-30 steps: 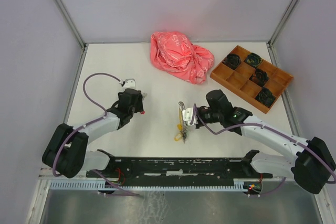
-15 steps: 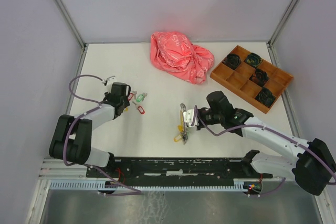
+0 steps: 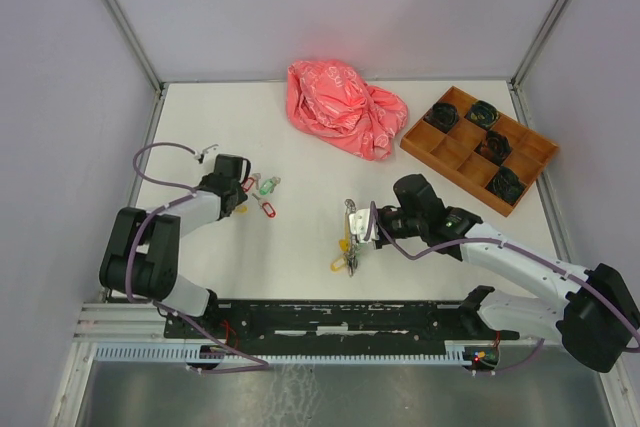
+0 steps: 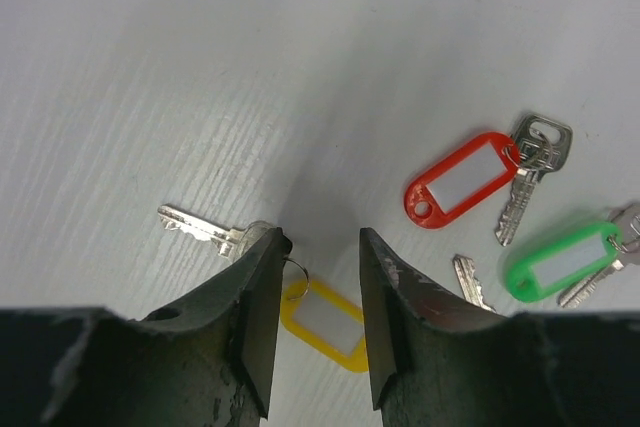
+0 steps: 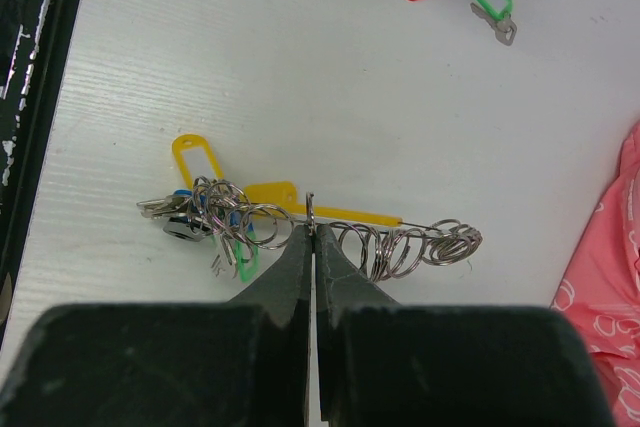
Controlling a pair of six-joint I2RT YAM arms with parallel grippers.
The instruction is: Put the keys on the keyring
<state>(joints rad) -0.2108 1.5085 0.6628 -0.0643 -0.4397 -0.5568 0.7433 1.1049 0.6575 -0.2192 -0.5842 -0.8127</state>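
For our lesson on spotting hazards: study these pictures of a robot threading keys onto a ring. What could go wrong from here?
1. The left gripper straddles the yellow tag, with one finger right at its key. Closing may catch only the thin loop and flick the key away.
2. The right gripper pinches the keyring by a thin edge. The heavy bunch of keys could twist it loose.

Bare white tabletop [image 3: 300,162] lies open between the tagged silver keys [image 3: 266,187] near the left edge and the loaded silver keyring [image 5: 350,213]. A crumpled pink plastic bag [image 3: 345,107] and brown compartment tray [image 3: 478,147] block the far edge.
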